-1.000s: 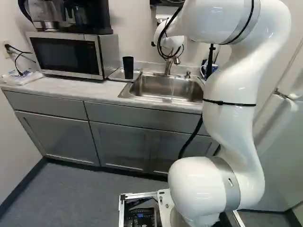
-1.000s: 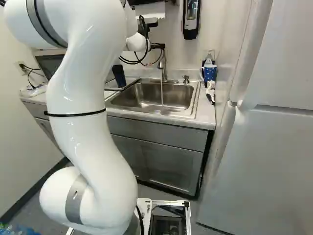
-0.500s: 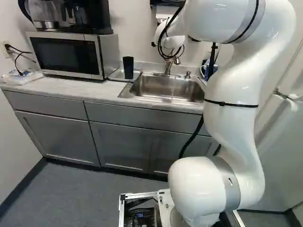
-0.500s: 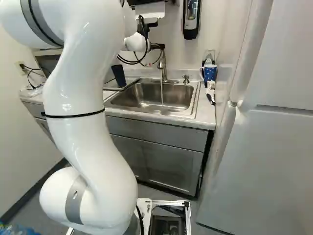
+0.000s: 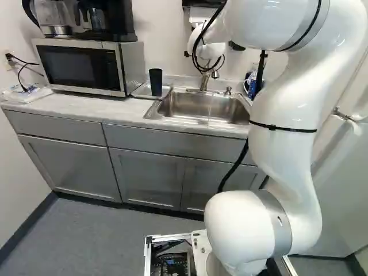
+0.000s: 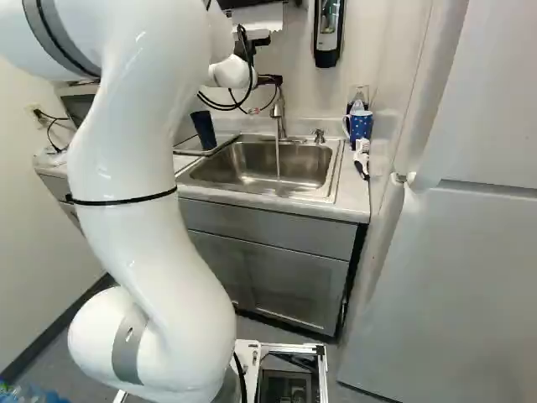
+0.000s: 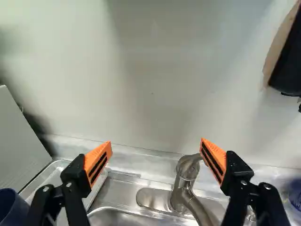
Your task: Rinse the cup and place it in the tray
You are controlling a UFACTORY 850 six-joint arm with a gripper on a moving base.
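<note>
Water (image 6: pixel 278 158) was being poured from the tap (image 6: pixel 281 117) into the sink (image 6: pixel 302 161), the cup (image 5: pixel 155 82) was set upright in the tray (image 5: pixel 140 92), and nothing was held by the spread fingers (image 7: pixel 98 162), so, if rinsing was done, only the tap seemed left to be turned off.

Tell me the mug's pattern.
White dots on blue; the mug shows best in the right base view.

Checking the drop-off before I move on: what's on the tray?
The cup stands upright on the tray. I see nothing else there; the spot beneath the cup is covered.
</note>
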